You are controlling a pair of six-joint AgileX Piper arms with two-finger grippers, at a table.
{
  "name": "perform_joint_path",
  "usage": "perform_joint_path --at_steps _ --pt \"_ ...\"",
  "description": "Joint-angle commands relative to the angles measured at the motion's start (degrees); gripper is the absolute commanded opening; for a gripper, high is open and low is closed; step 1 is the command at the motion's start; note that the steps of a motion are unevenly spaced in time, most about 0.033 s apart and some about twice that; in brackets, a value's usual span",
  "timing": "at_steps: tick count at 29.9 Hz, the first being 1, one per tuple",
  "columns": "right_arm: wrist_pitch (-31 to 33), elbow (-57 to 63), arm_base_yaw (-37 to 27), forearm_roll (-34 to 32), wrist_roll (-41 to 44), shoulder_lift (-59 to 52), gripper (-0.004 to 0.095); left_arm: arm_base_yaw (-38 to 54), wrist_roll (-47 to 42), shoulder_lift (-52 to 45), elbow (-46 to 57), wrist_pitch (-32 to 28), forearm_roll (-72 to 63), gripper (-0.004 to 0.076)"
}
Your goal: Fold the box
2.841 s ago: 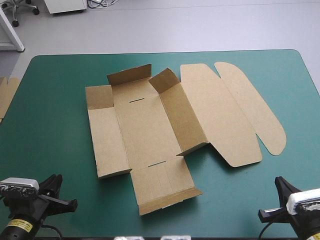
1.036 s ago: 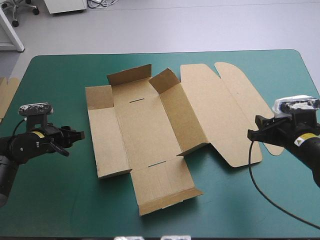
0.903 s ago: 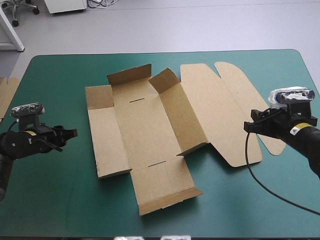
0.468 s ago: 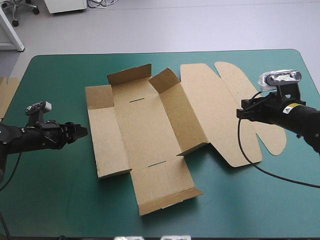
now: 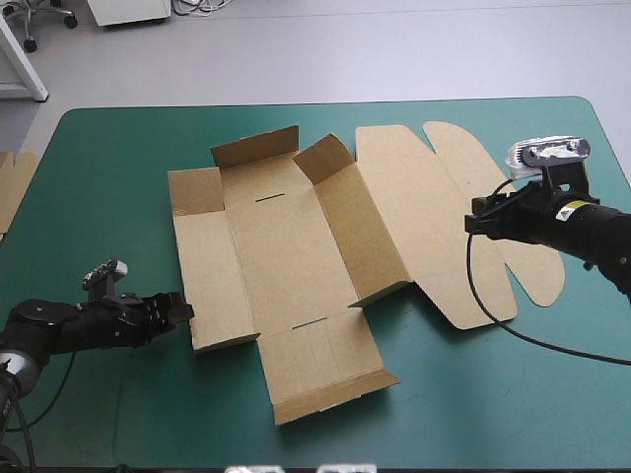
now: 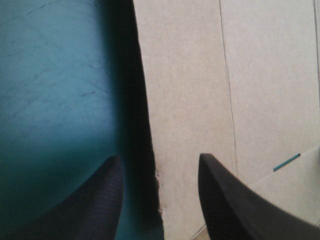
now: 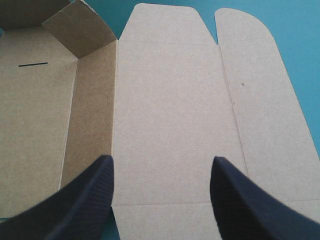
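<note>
The brown box [image 5: 286,246] lies opened out at the table's middle. Its right wall and two far flaps are raised, its left panel is slightly lifted, and its lid [image 5: 434,227] lies flat to the right. My left gripper [image 5: 182,310] is low at the left panel's near corner. In the left wrist view it [image 6: 159,157] stands open, with the board's left edge [image 6: 145,100] running between its fingers. My right gripper [image 5: 471,223] hovers over the lid. In the right wrist view it [image 7: 160,159] is open above the lid panel [image 7: 170,100], holding nothing.
An edge of more brown board [image 5: 12,187] shows at the table's left edge. The teal-green cover [image 5: 118,158] lies bare to the left of the box and along the near side [image 5: 473,394].
My left gripper has dropped and moved to the right, up to the left panel's near corner. My right gripper has risen and moved well toward the far side, over the lid. The box has not moved.
</note>
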Motion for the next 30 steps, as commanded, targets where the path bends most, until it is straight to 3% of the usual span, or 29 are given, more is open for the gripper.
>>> perform_joint_path --at_steps 1,6,15,25,30 --pt "-2.96 -2.22 -0.31 1.85 -0.64 -0.97 0.0565 0.21 2.27 0.37 -0.54 -0.31 -5.46 0.0347" --pt "-2.84 -2.22 -0.31 2.03 -0.64 -0.97 0.0565 0.21 7.74 4.49 -0.54 -1.51 -13.08 0.0347" --pt "-2.72 -2.22 -0.31 2.03 -0.64 -0.97 0.0563 0.1 15.48 13.95 -0.54 2.33 -19.25 0.0347" --pt "-3.08 -2.22 -0.31 2.03 -0.86 -0.97 0.0563 -0.08 20.07 14.72 -0.54 10.65 -26.0 0.0345" --pt "-3.35 -2.22 -0.31 2.03 -0.86 -0.97 0.0563 -0.26 22.4 14.72 -0.54 11.5 -29.73 0.0311"
